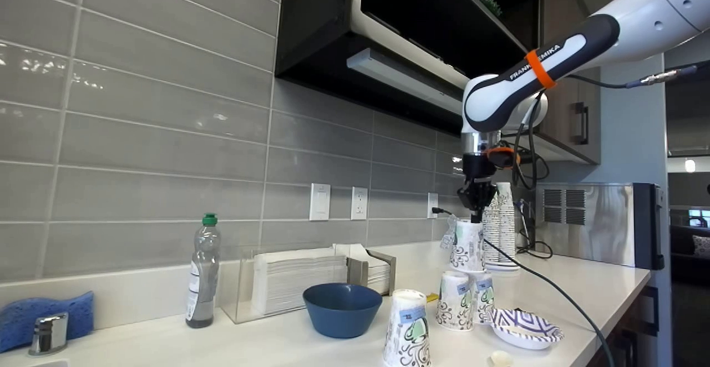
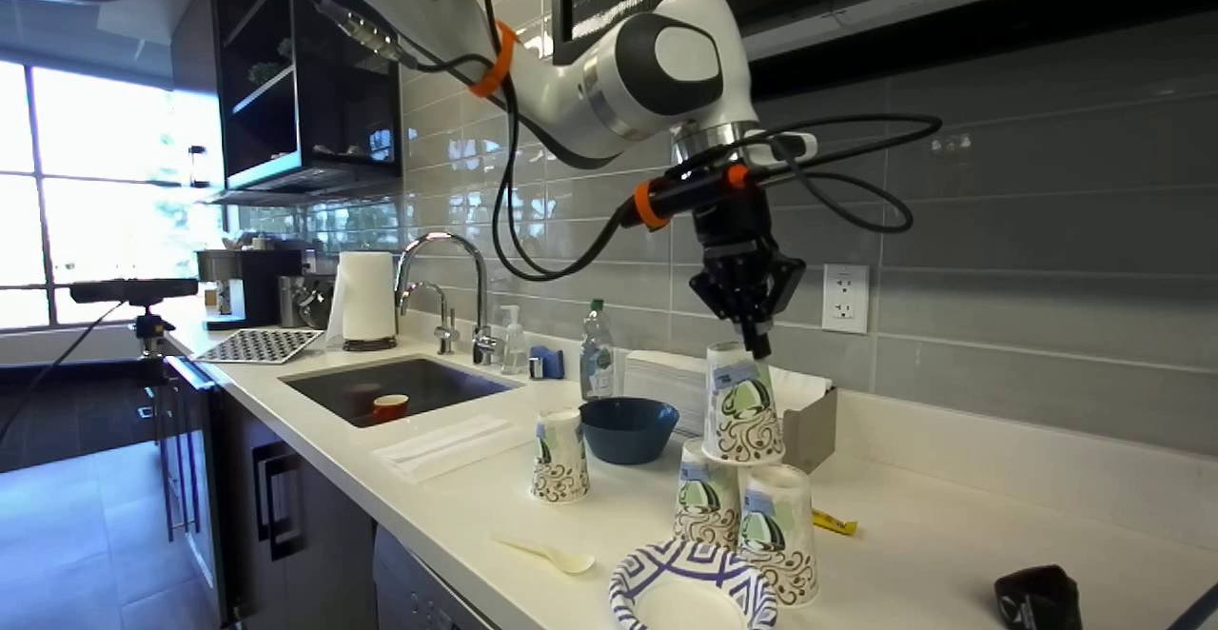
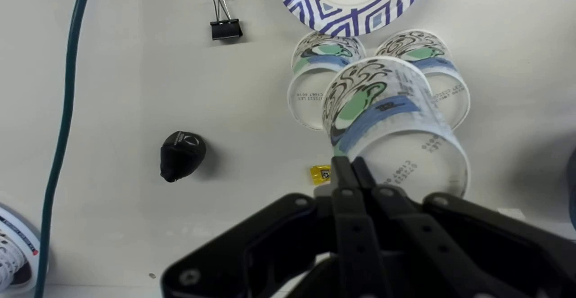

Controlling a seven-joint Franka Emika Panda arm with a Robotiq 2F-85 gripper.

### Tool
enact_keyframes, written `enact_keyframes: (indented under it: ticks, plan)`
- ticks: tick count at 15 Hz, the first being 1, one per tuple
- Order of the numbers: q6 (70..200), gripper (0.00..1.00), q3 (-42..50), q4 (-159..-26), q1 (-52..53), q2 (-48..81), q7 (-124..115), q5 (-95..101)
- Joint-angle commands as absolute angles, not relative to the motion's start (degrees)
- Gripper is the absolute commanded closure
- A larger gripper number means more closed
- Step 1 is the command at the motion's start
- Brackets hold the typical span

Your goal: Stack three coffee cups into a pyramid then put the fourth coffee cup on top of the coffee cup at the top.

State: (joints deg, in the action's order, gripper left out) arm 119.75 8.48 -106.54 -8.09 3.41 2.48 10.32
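Two white blue-patterned coffee cups stand upside down side by side, a left one (image 2: 707,497) and a right one (image 2: 778,535). Another upside-down cup, the coffee cup at the top (image 2: 742,411), sits over them, slightly tilted; I cannot tell if it rests fully on both. My gripper (image 3: 352,160) is shut on that cup's raised base edge, pinching it at one side; it points down in both exterior views (image 1: 476,218) (image 2: 758,346). The fourth coffee cup (image 1: 409,328) stands upside down apart, near the bowl (image 1: 342,309); it also shows in an exterior view (image 2: 559,456).
A patterned dish (image 2: 628,592) lies close to the lower cups. A spoon (image 2: 561,559), a yellow packet (image 3: 320,174), a black object (image 3: 181,154) and a binder clip (image 3: 226,29) lie on the counter. A napkin holder (image 1: 299,278) and bottle (image 1: 203,278) stand by the wall.
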Motion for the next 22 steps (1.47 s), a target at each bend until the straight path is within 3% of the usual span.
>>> enact_keyframes:
  ticks: [1,20,21,22]
  plan:
    - [118.4,0.99,8.8,-103.1,-8.8,5.8,4.2,8.1]
    - [117.2,0.99,9.0,-101.2,-8.9,7.9,4.6,6.4]
    - [118.0,0.73,9.4,-101.6,-8.9,7.0,3.1,8.7]
    - [118.0,0.71,9.5,-101.5,-8.9,6.8,3.0,8.9]
